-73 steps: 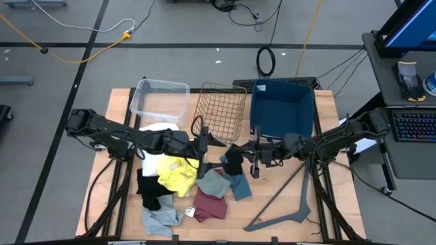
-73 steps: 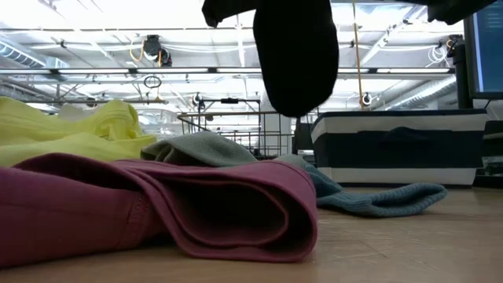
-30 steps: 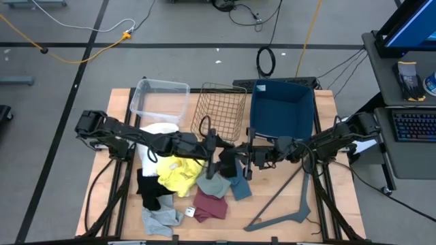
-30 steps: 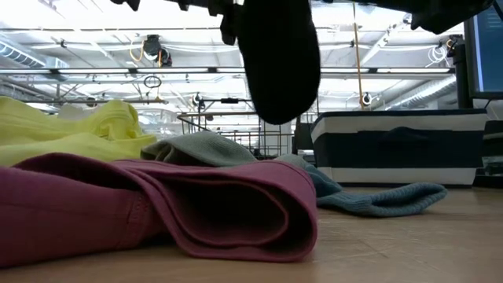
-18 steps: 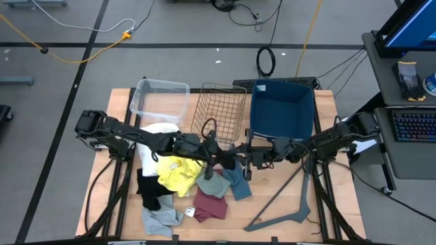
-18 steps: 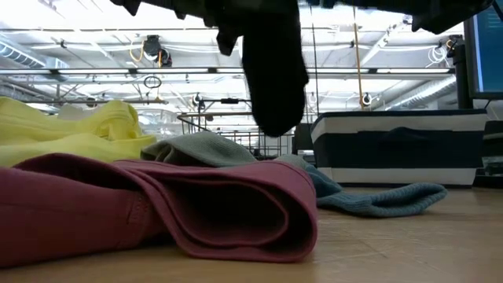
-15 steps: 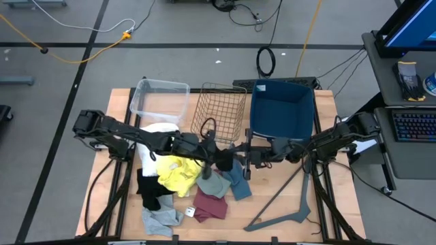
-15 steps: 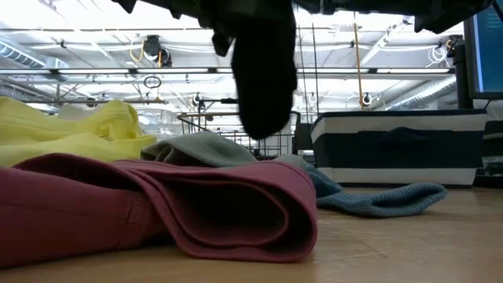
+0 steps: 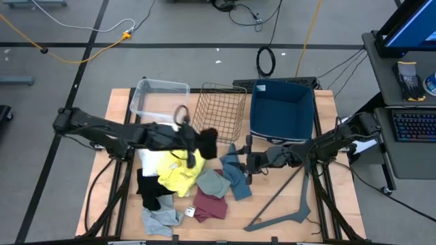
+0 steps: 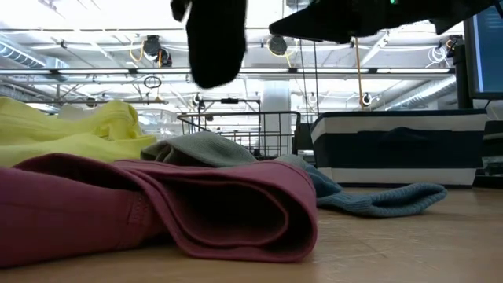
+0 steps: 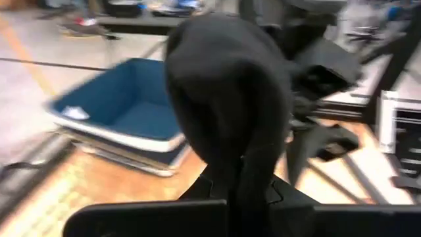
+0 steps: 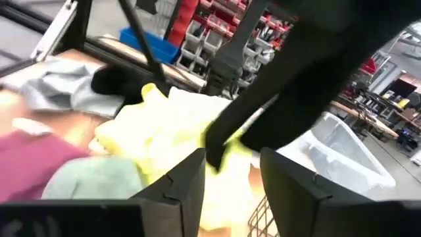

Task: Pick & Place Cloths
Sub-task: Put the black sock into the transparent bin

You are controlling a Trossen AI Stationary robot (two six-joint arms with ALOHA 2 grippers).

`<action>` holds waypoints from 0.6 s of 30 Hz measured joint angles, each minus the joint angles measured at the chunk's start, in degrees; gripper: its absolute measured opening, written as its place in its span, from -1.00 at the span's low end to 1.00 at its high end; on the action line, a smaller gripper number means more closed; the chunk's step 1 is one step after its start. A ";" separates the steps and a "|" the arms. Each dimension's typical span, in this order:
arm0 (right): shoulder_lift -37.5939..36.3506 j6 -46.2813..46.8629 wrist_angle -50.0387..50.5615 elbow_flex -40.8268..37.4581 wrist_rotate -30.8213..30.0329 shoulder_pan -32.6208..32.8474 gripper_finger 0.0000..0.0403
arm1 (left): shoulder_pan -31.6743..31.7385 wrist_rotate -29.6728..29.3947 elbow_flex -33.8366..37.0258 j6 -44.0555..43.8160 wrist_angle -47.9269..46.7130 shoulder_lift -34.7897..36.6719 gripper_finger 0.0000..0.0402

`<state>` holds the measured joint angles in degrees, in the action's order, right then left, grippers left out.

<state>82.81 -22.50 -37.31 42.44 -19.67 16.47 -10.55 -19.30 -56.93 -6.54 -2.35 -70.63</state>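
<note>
Legible text, labels, brands, numbers, signs: none in any view. The small white tag (image 9: 190,212) beside the maroon cloth (image 9: 210,204) is too small to read. The blue monitor screen (image 9: 415,20) shows no readable characters.

both arms are dark, slim jointed tubes with chunkier black housings at the wrists. the left gripper (image 9: 194,151) and right gripper (image 12: 231,179) have flat, boxy matte-black fingers.
</note>
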 joint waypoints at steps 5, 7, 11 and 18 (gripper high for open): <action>-0.04 1.00 4.08 0.04 -0.07 1.92 -0.23 | -0.22 -10.03 0.04 3.44 -2.97 7.55 -0.99; -0.09 1.02 5.12 0.04 -0.08 2.70 -0.23 | 0.09 -14.93 0.02 4.61 -3.12 10.13 -0.99; -0.06 1.44 8.12 0.04 0.00 4.15 -0.26 | 1.57 -24.80 0.02 6.58 -5.54 13.86 -1.00; -0.10 4.42 11.45 0.04 0.01 5.79 -0.24 | 11.05 -32.18 0.02 9.72 -9.98 16.09 -1.00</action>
<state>82.72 -18.08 -25.87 42.48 -19.66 22.26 0.51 -51.48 -56.90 3.18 -12.33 -54.54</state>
